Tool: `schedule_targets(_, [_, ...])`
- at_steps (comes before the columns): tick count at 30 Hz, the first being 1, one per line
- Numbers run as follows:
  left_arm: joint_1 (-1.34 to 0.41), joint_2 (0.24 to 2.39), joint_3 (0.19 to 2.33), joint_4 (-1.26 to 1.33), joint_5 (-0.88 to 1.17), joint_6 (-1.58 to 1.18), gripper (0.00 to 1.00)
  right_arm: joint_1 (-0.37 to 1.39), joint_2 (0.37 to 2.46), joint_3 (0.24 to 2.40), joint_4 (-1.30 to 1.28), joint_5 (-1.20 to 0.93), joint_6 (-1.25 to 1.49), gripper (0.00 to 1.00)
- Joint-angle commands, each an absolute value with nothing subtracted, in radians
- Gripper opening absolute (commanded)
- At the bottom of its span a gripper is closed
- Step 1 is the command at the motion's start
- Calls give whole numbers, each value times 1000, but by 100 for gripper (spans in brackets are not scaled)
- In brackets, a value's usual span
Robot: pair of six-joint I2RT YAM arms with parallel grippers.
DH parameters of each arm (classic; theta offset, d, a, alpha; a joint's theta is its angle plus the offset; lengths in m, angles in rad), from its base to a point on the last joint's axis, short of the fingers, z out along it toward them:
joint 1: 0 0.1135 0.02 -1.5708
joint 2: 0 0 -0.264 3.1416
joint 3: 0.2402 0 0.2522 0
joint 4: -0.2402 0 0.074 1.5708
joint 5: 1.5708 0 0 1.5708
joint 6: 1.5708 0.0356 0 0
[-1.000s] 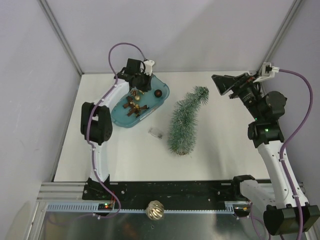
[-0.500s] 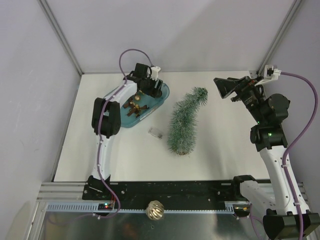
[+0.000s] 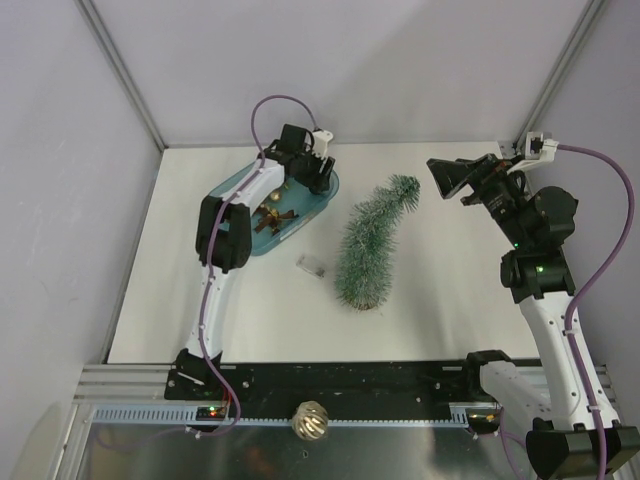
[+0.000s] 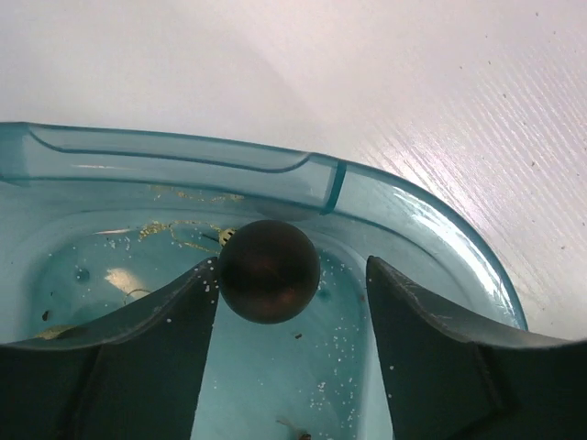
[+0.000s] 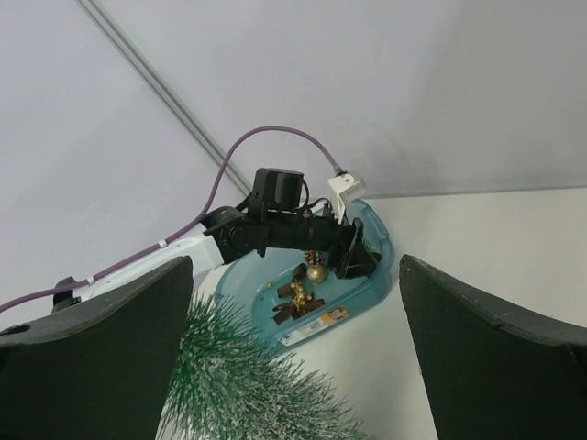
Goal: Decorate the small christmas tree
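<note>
The small christmas tree lies on its side on the white table, tip toward the back right; its frosted needles fill the bottom of the right wrist view. My left gripper reaches into the right end of the teal tub. Its jaws stand open around a dark bauble, which rests on the tub floor close to the left finger. A gold bauble and a brown star ornament lie further left in the tub. My right gripper hangs open above the table right of the tree tip, holding nothing.
A small clear packet lies on the table between tub and tree. A gold openwork ball sits on the metal rail at the near edge. Grey walls close in the table at the back and both sides.
My left gripper has moved right along the tub to its far end and gone from shut to open. The right arm has shifted only slightly.
</note>
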State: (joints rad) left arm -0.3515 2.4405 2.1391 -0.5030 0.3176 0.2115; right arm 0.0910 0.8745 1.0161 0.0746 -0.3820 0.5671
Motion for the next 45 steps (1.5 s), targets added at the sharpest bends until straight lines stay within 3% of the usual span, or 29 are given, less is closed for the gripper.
schedule_targets(1, [-358, 2465, 2195, -492, 322, 219, 66, 88, 853, 1059, 76, -383, 548, 99])
schedule_targets(7, [-358, 2453, 2149, -492, 315, 220, 60, 89, 848, 1057, 73, -380, 542, 99])
schedule_targets(16, [-357, 2428, 2084, -491, 287, 240, 68, 88, 848, 1044, 84, -381, 549, 99])
schedule_targets(23, [-357, 2424, 2088, -488, 312, 217, 45, 89, 843, 1042, 85, -384, 554, 99])
schedule_targets(31, [-357, 2325, 2080, -485, 338, 210, 29, 89, 831, 1039, 79, -388, 554, 99])
schedule_targets(45, [-356, 1671, 1707, -488, 484, 249, 16, 90, 786, 1035, 65, -366, 550, 99])
